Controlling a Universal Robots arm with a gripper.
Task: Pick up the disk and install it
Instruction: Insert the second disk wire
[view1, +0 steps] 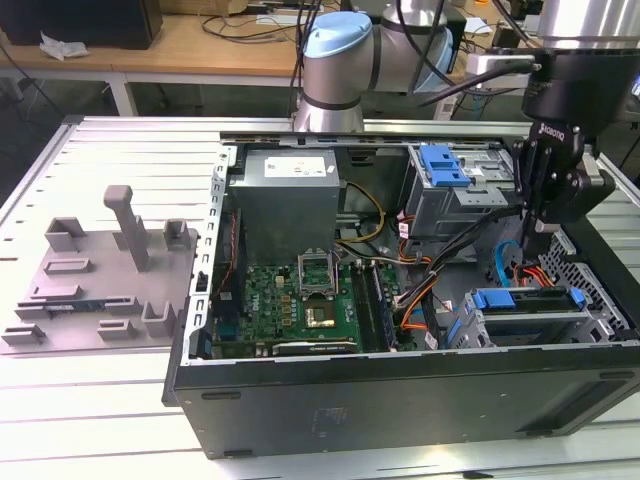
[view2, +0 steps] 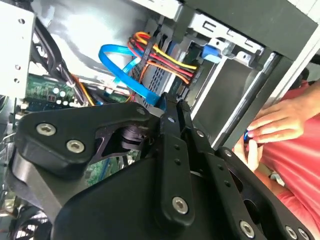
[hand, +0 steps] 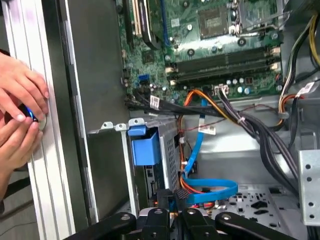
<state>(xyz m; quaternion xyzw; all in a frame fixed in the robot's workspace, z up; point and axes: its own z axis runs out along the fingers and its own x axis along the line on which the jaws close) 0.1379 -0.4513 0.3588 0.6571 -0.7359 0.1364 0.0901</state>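
In the exterior view the disk (view1: 528, 318), silver with a blue rail along its top, sits in the drive cage (view1: 590, 300) at the front of the open computer case, toward the exterior view's right. My gripper (view1: 545, 226) hangs just above and behind that cage, over a loop of blue cable. Its black fingers (view2: 168, 107) are nearly together, closed on something between them. In the first wrist view the gripper (hand: 175, 198) points down beside the cage, where a blue plastic piece (hand: 145, 149) shows at the cage's end.
A person's hands (hand: 20, 115) are outside the case, at the table's edge, pinching something small and blue. Blue, red and yellow cables (view2: 150, 60) run right under the fingers. The motherboard (view1: 290, 300), grey power supply (view1: 285, 200) and upper drive bay (view1: 450, 185) fill the case.
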